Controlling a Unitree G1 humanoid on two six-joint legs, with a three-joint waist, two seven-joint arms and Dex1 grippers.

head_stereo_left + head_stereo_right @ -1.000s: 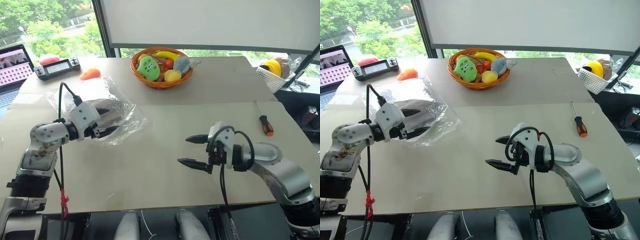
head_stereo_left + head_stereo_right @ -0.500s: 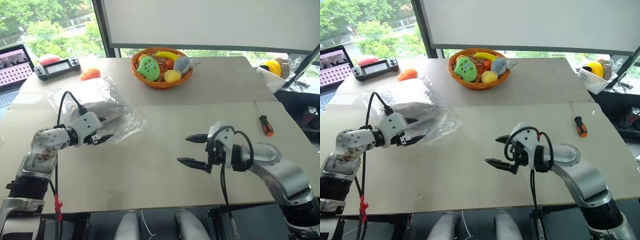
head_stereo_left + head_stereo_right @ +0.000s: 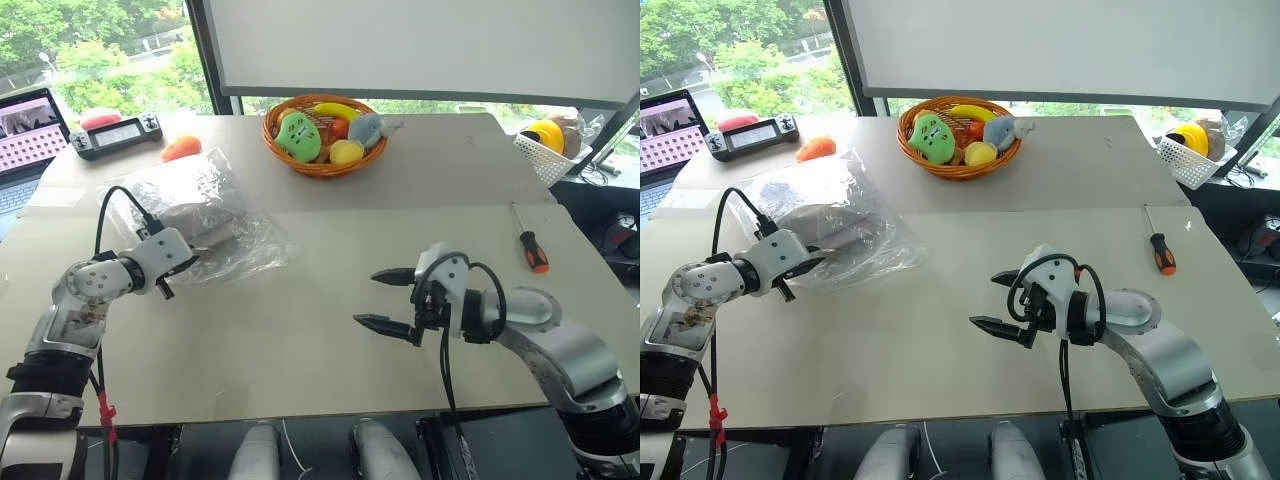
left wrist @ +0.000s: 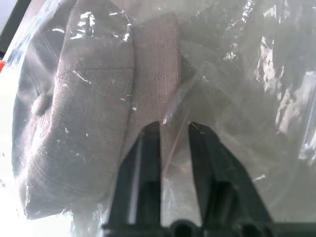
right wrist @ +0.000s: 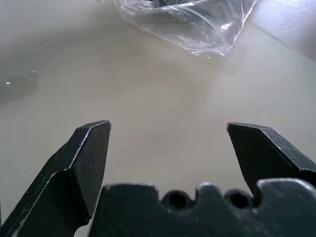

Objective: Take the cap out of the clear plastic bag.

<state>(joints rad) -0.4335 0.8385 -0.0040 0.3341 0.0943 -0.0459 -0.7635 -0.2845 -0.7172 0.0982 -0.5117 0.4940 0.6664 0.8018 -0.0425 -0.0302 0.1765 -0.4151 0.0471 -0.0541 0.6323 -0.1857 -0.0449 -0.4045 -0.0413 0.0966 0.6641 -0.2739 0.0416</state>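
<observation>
Now the left tool (image 4: pixel 170 129) is partly closed over the clear plastic bag (image 3: pixel 245 235), with the cap (image 4: pixel 89 113) inside it on the worktop (image 3: pixel 300 330). Pin that film down firmly. The right tool (image 3: pixel 385 298), spread wide and empty, should enter the bag's mouth.

- Cap (image 4: pixel 94 98): soft beige-grey fabric, fine ribbed weave, rounded crown with a covered top button. It lies fully enclosed in the bag.
- Clear plastic bag (image 3: pixel 215 215): thin, transparent, glossy and heavily wrinkled. It rests on the left half of the table, loosely bunched around the cap, with slack film spreading beyond it toward the table's middle.
</observation>
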